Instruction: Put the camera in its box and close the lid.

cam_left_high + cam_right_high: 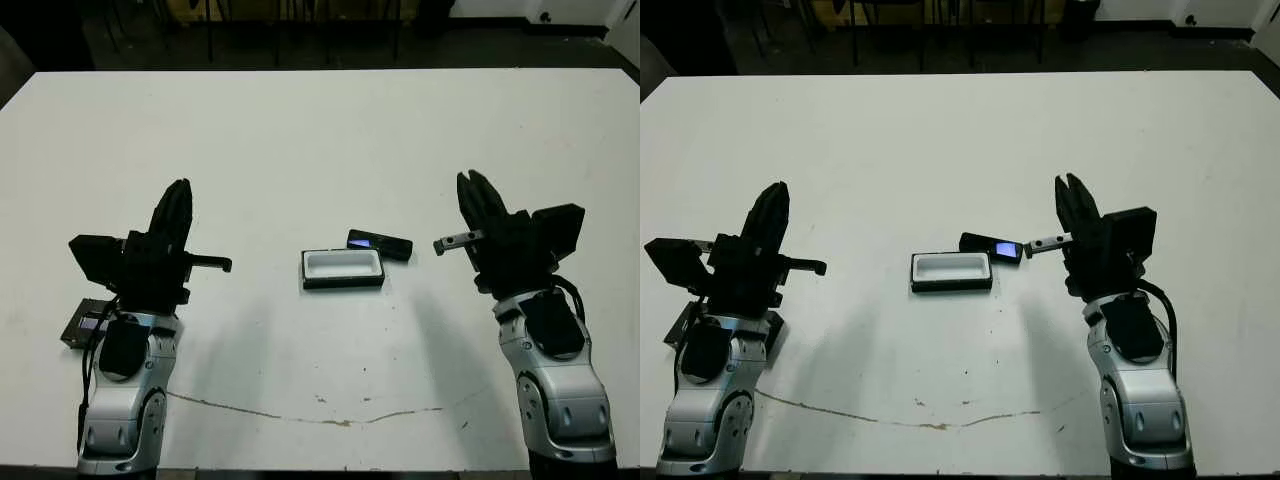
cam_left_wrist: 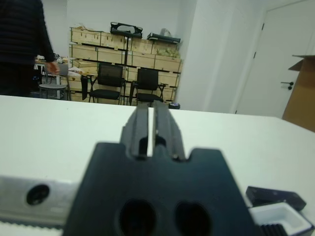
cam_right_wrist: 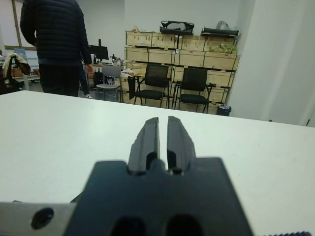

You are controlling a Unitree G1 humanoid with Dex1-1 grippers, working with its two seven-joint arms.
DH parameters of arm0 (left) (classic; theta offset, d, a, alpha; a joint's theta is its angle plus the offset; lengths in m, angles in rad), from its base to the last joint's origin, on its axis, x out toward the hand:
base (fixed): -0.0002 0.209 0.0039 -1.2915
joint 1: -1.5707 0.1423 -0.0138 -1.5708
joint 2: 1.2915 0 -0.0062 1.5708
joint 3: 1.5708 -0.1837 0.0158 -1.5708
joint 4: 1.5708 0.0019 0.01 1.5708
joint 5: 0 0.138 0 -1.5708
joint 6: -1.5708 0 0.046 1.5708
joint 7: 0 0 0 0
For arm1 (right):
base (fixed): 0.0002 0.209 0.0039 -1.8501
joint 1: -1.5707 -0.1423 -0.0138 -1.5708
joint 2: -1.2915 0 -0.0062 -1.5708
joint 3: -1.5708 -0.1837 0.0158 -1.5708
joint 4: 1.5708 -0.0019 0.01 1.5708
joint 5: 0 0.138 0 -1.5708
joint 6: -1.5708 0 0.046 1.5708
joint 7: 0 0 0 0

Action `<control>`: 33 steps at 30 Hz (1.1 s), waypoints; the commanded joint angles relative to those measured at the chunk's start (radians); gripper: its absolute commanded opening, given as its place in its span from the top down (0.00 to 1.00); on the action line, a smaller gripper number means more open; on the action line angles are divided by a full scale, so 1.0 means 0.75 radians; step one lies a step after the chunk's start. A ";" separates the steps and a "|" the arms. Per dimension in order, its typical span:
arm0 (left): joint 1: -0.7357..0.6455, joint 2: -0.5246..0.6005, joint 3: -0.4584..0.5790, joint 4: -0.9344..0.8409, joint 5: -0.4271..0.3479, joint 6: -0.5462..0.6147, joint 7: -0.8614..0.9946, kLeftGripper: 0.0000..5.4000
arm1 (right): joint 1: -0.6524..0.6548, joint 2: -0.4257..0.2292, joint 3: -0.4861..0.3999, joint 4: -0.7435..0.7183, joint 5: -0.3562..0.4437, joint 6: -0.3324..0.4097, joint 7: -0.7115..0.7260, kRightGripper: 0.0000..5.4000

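Mid-table: box open, white lining bare | camera just beside it

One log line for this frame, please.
camera: on table behind box | box: open, empty | lid: under left arm | both grippers: shut, holding nothing

White table: open box at centre, camera touching its far right corner; lid under left arm; grippers raised.
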 commanded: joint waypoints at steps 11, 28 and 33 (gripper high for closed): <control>0.023 -0.003 -0.010 -0.013 0.003 0.037 0.011 1.00 | -0.011 -0.143 -0.077 0.090 0.056 0.008 0.155 1.00; 0.034 -0.003 -0.029 -0.007 0.045 0.018 0.017 1.00 | -0.397 -0.643 -0.038 0.435 0.121 0.087 0.746 0.92; 0.035 0.005 -0.028 -0.010 0.048 0.024 0.013 1.00 | -0.491 -0.674 0.046 0.642 0.142 0.067 0.961 0.76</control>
